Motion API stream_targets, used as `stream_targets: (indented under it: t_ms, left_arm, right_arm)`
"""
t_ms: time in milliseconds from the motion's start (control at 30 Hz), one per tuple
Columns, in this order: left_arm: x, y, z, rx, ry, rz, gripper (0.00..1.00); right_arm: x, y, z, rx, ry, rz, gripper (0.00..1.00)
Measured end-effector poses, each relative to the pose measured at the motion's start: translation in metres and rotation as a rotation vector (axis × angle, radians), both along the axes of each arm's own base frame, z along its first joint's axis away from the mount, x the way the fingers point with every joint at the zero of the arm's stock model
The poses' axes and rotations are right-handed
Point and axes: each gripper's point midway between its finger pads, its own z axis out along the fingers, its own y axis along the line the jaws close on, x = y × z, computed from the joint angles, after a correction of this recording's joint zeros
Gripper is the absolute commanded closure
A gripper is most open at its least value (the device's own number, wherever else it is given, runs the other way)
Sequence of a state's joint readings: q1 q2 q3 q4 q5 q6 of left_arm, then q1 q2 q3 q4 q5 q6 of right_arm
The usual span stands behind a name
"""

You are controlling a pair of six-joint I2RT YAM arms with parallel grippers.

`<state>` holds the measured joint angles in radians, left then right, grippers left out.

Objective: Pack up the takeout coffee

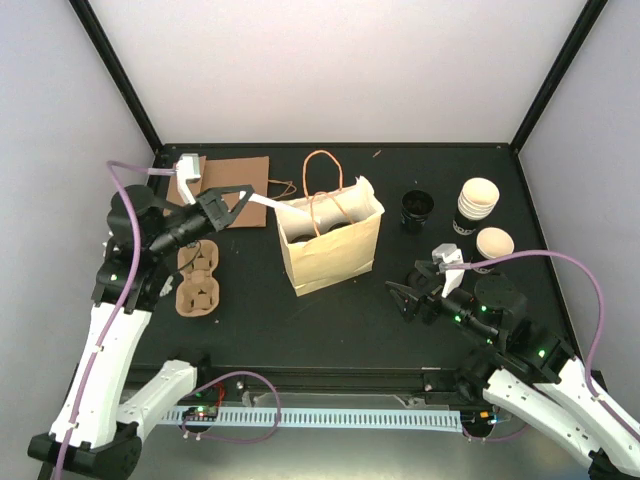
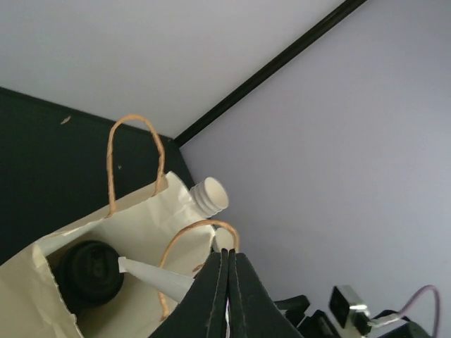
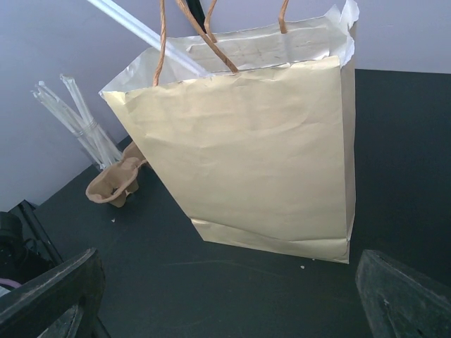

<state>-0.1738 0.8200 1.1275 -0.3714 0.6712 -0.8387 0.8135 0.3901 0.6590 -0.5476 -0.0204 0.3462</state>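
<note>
The left tool [image 2: 227, 257] pinched a wrapped straw [image 2: 151, 273] angled into the bag [image 1: 330, 250]; the right tool [image 1: 408, 288] hung spread. The next move probably called for dropping the straw inside.

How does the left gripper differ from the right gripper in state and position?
The left gripper has its jaws shut on a straw; the right gripper has its jaws wide open and empty. The left gripper is high, left of the paper bag and near its mouth; the right gripper is low, right of the bag. Both point toward the bag.
</note>
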Motion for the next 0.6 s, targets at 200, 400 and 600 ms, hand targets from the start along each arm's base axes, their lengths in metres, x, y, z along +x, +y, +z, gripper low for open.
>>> stream_targets:
  t_ms: [200,400,600]
  left_arm:
    - [0.018,-0.014,-0.025,0.077,0.078,0.003,0.14]
    - [0.021,-0.006,-0.029,0.149,0.087,0.052,0.05]
    - [0.01,0.035,-0.002,0.269,-0.006,0.265,0.01]
  right_arm:
    - [0.0,0.0,0.0,0.0,0.0,0.0,0.0]
    - [0.0,0.0,0.0,0.0,0.0,0.0,0.0]
    - [0.0,0.0,0.0,0.0,0.0,0.0,0.0]
